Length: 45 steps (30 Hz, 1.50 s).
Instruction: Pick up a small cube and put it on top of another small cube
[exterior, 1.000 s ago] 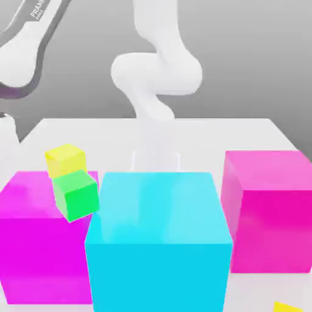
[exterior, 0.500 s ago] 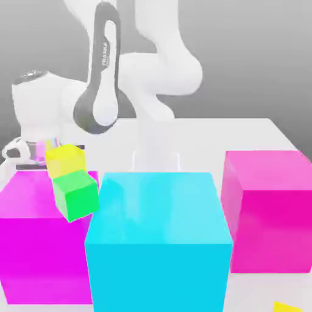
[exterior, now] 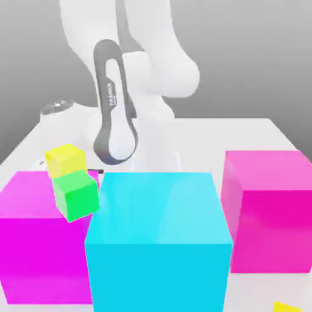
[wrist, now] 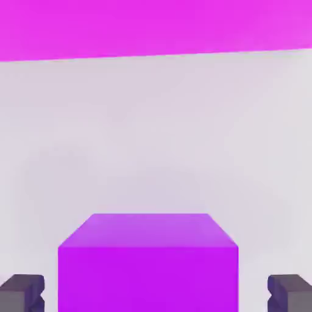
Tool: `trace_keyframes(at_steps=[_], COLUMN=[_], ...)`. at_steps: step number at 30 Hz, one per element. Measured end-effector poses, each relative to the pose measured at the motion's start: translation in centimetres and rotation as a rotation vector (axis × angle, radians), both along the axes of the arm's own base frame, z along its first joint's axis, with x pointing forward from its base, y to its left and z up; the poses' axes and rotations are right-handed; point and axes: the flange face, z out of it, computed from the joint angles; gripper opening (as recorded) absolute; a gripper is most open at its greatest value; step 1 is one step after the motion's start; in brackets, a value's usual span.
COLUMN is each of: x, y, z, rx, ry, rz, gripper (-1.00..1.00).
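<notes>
A small glossy violet-purple cube (wrist: 148, 262) rests on the white table, between the two dark fingertips (wrist: 22, 292) of my gripper (wrist: 155, 294). The gripper is open, with a gap between the cube and each fingertip. In the exterior view my arm (exterior: 114, 109) reaches down behind the big magenta cube (exterior: 158, 237) at the left. A small yellow cube (exterior: 65, 159) sits just above a small green cube (exterior: 75, 194) at the exterior view's left; I cannot tell what they rest on.
Big magenta cubes stand at the exterior view's left (exterior: 33, 237) and right (exterior: 268, 207) of the cyan one. A magenta face (wrist: 152, 27) lies beyond the violet cube in the hand view. A yellow corner (exterior: 286, 307) peeks in at the front right.
The arm has swung from the exterior view's far left toward the middle and come down behind the left magenta cube. The yellow and green cubes have stayed put.
</notes>
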Motion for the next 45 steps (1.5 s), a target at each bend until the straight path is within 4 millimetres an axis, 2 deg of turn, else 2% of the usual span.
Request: trace_keyframes(at_steps=[5, 13, 18, 21, 26, 30, 32, 39, 45], x=[0.0, 0.2, 0.4, 1.2, 1.6, 2.6, 3.5, 9.8, 14.7], y=[0.0, -0.4, 0.1, -2.0, -6.8, -10.2, -11.1, -8.8, -4.9], z=[-0.1, 4.0, 6.4, 8.4, 12.8, 17.3, 19.4, 24.4, 27.9], rx=[0.002, -0.003, 0.007, 0.036, 0.091, 0.144, 0.169, 0.199, 0.179], ry=[0.000, 0.001, 0.002, -0.019, -0.108, -0.193, -0.219, -0.172, -0.106], rz=[0.000, -0.009, -0.006, -0.050, -0.160, -0.259, -0.297, -0.364, -0.413], gripper=[-1.00, -1.00, -1.00, -1.00, -1.00, -1.00, -1.00, -1.00, -1.00])
